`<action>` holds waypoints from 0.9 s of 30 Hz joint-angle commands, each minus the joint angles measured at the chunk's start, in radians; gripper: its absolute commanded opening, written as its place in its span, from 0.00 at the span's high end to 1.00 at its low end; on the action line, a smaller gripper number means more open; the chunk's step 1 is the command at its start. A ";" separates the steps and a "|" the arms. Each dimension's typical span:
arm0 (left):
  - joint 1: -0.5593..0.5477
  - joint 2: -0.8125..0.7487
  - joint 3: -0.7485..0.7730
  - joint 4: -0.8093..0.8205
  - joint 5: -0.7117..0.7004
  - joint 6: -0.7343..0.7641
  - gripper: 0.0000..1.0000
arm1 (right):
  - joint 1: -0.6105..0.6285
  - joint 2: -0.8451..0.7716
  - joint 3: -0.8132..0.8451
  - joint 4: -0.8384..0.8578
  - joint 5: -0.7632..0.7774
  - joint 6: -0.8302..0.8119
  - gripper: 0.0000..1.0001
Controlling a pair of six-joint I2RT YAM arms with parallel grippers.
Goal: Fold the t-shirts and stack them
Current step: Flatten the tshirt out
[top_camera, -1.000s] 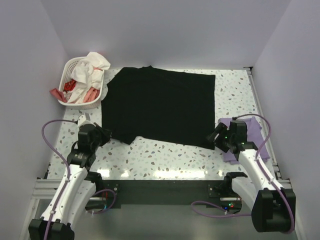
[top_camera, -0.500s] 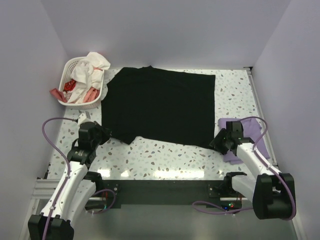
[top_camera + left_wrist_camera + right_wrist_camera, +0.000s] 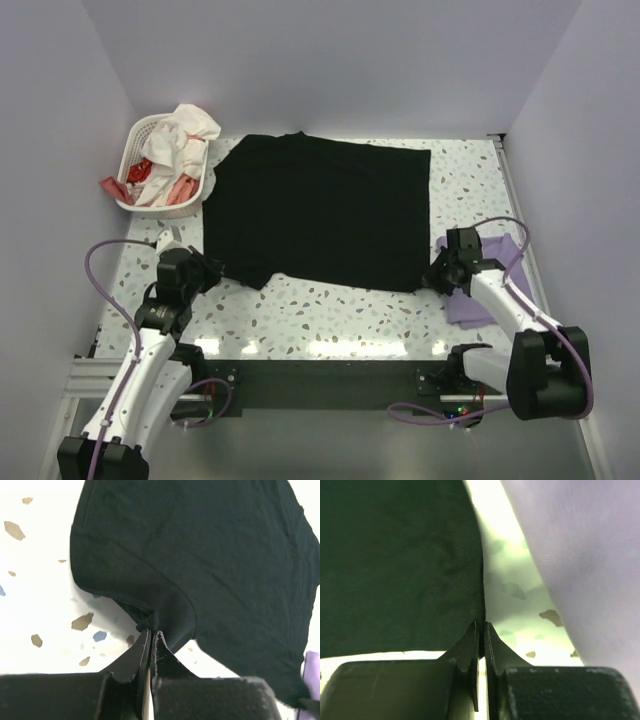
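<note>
Right gripper (image 3: 437, 276) has swung in and now pinches the near right corner of your large plain black short-sleeved tee (image 3: 320, 210).
Left gripper (image 3: 214, 268): clamped on the near left corner. Black tee: spread flat on your speckled table (image 3: 330, 318). Folded lavender-purple tee (image 3: 472, 312): just right of it.

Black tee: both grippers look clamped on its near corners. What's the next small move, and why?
Probably open the left gripper and re-grip the tee, while the right keeps hold. The left gripper and right gripper are each shut on a near corner of the black tee, which lies spread flat and unfolded; a better left grip should help that edge fold over toward the far edge.
</note>
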 commanded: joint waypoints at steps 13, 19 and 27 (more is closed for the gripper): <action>-0.226 0.107 0.012 0.017 -0.128 -0.078 0.41 | -0.001 -0.066 0.248 -0.142 0.111 -0.148 1.00; -0.210 0.214 0.204 -0.118 -0.390 -0.137 0.38 | -0.004 -0.032 0.293 -0.126 0.052 -0.142 1.00; -0.011 0.496 0.253 -0.011 -0.381 -0.107 0.47 | -0.004 -0.032 0.286 -0.092 -0.007 -0.151 1.00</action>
